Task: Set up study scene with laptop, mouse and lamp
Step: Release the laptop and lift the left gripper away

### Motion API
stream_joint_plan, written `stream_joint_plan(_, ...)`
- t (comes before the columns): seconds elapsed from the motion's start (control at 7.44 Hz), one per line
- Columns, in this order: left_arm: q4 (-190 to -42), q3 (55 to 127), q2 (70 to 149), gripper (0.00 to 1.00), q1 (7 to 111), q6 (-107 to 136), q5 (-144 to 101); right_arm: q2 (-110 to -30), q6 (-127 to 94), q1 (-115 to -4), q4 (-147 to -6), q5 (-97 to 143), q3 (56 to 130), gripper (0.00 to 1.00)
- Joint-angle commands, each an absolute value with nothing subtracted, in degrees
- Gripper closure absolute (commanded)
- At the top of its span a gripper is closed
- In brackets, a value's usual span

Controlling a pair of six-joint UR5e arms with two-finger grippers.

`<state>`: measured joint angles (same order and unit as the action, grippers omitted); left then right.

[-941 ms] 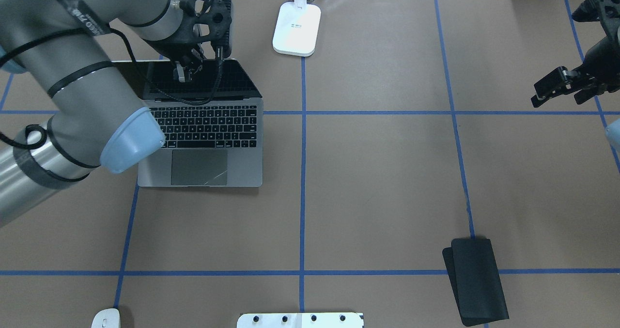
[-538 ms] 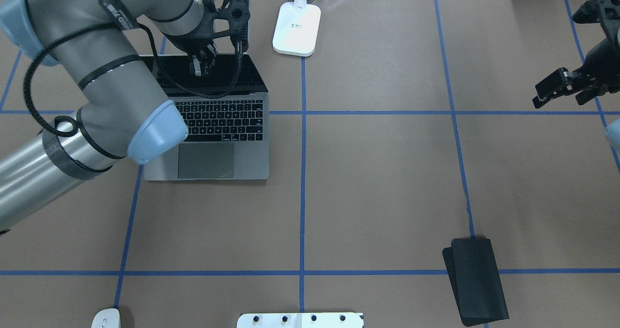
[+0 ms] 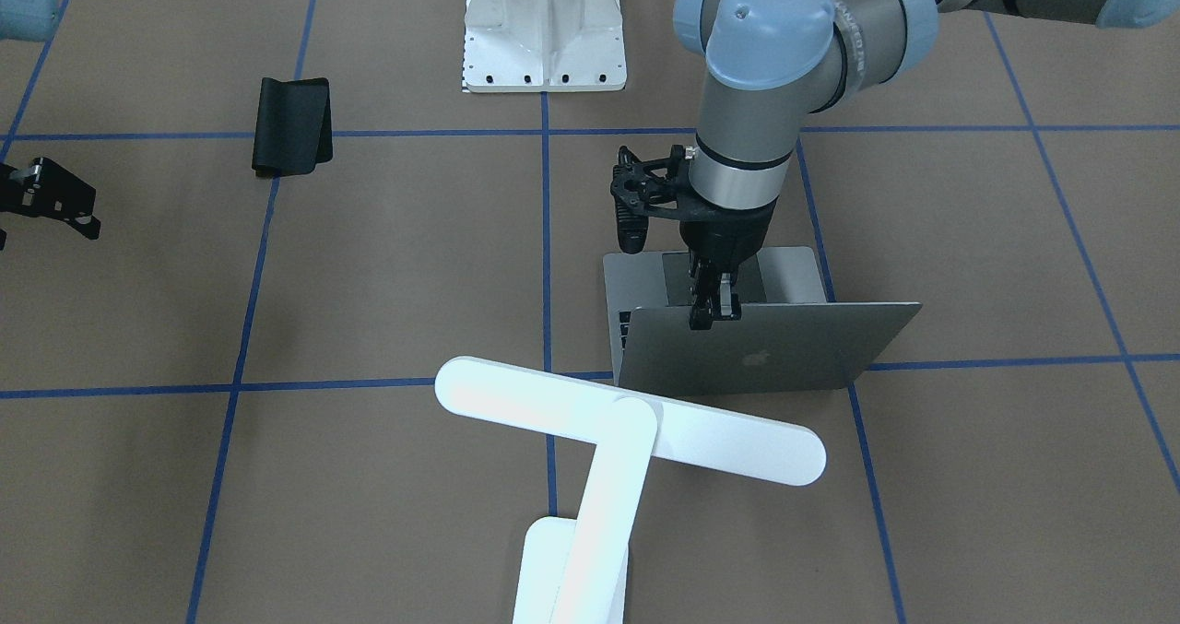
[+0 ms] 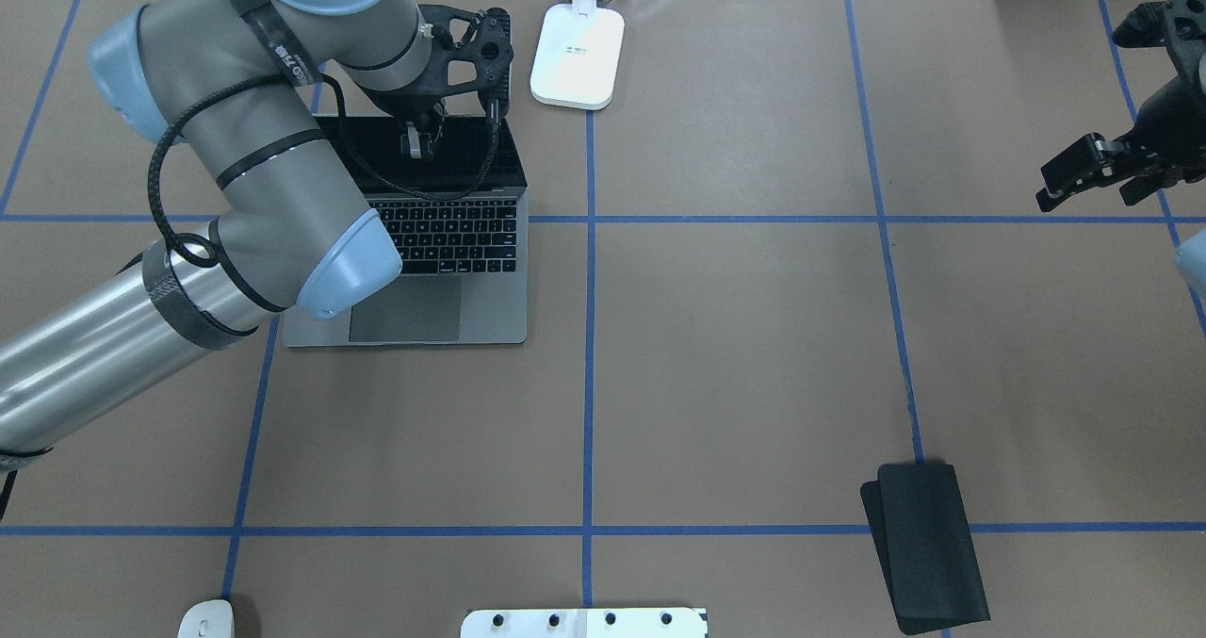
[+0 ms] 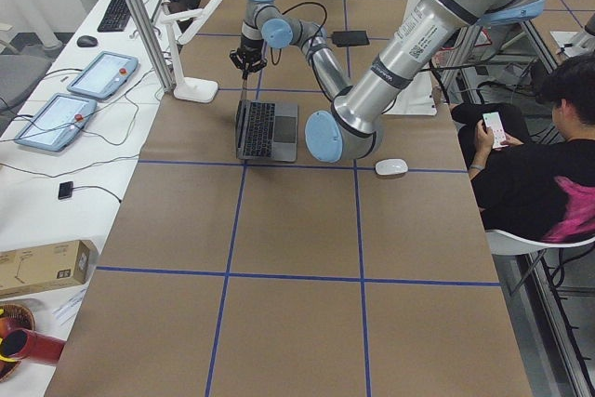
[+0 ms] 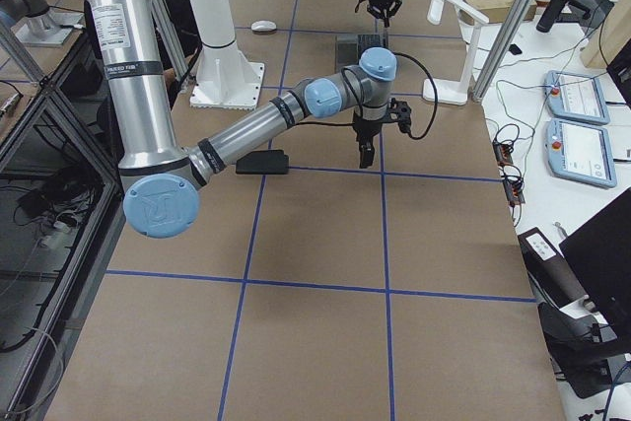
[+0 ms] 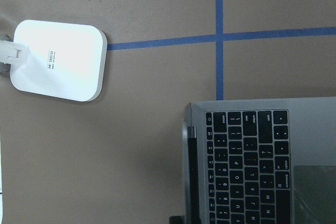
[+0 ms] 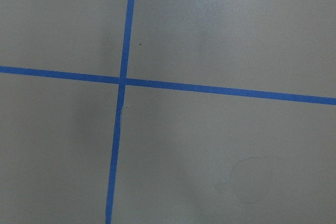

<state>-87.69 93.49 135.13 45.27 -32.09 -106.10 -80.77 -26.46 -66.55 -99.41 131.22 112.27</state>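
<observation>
Left gripper (image 3: 714, 317): clamped on the top edge of the lid of the slim space-grey metal laptop (image 4: 490, 308), one finger on each face of the lid, just above the logo.
Laptop: open, with the lid raised steeply and the black keys facing the robot. It sits in the far-left part of the brown paper-covered table (image 4: 735, 355), its right side near the central blue tape line (image 4: 589, 336).
Just changed: within the last second the whole laptop has slid toward the centre line and the far edge — drawn along by its lid.
Lamp: the glossy white desk lamp (image 3: 627, 419) with its long bar head stands at the far edge on the centre line. Its rectangular base is near the laptop's far-right corner, with a gap between them.
Mouse: the small white oval mouse (image 4: 205, 619) lies at the near edge on the robot's left, well apart from the laptop.
Right gripper (image 4: 1065, 178): hovers over bare paper at the far right, carrying nothing; its fingers are apart.
Meaning: the laptop looks close to its place beside the lamp — the mouse probably remains to be brought over.
</observation>
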Motion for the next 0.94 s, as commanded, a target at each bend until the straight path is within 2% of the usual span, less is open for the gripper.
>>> stream_joint_plan(0.0,-88.2,93.7,135.1,0.86,45.1,-32.4,-106.0,-80.8,-26.5,-66.5,-99.4,131.2,112.1,0.00)
stream_joint_plan(0.4,-88.3,93.9,135.0,0.83,45.1,-32.5,-104.8,-80.8,-26.5,-66.6,-99.4,131.1,111.7,0.00)
stream_joint_plan(0.54,-88.3,94.0,135.0,0.51,45.1,-32.5,-104.8,-80.8,-26.5,-66.6,-99.4,131.1,111.6,0.00)
stream_joint_plan(0.67,-88.4,95.0,134.8,0.27,45.2,-32.4,-104.9,-80.8,-26.5,-66.6,-99.4,131.2,111.6,0.00)
stream_joint_plan(0.81,-88.2,96.1,134.7,0.14,45.2,-32.4,-104.9,-80.8,-26.5,-66.6,-99.4,131.2,111.6,0.00)
